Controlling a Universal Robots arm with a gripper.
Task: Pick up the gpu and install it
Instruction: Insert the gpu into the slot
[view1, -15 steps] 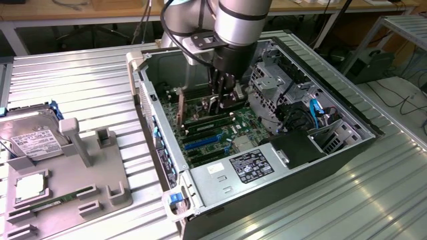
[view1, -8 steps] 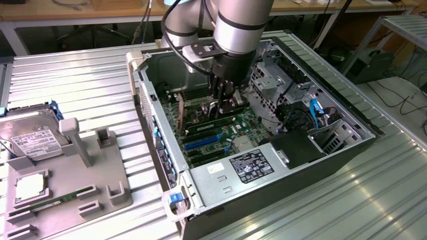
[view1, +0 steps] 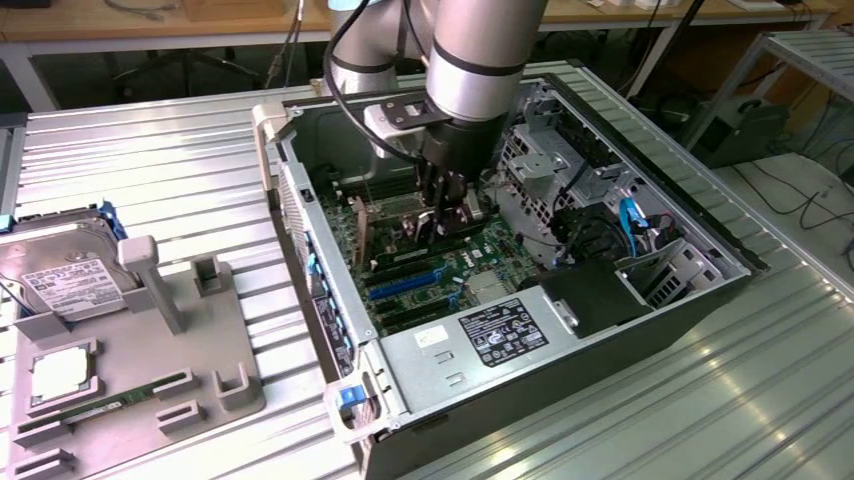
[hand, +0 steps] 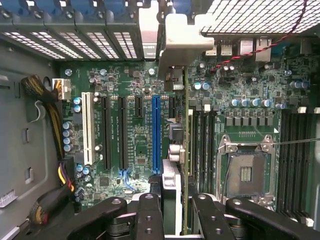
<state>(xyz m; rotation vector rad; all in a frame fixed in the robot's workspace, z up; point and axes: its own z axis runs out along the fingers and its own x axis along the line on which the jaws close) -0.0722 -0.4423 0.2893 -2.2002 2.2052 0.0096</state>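
My gripper (view1: 447, 222) reaches down into the open computer case (view1: 694, 300), just above the green motherboard (view1: 501, 255). In the wrist view the gpu (hand: 185, 150) appears edge-on as a thin card, and its silver bracket (hand: 182, 45) stands at the case's rear slot openings. My gripper (hand: 177, 222) is shut on the card's near end, with one black finger (hand: 149, 215) on each side. The card stands upright over the motherboard, beside the long blue slot (hand: 155, 132) and close to the board. I cannot tell whether it is seated in a slot.
The CPU socket (hand: 245, 172) and memory slots (hand: 202, 145) lie beside the card. A cable bundle (hand: 50, 120) runs along the case wall. The power supply (view1: 494, 335) sits at the case's near end. Outside, a grey fixture (view1: 160, 350) holds a hard drive (view1: 67, 280) and a memory stick (view1: 94, 408).
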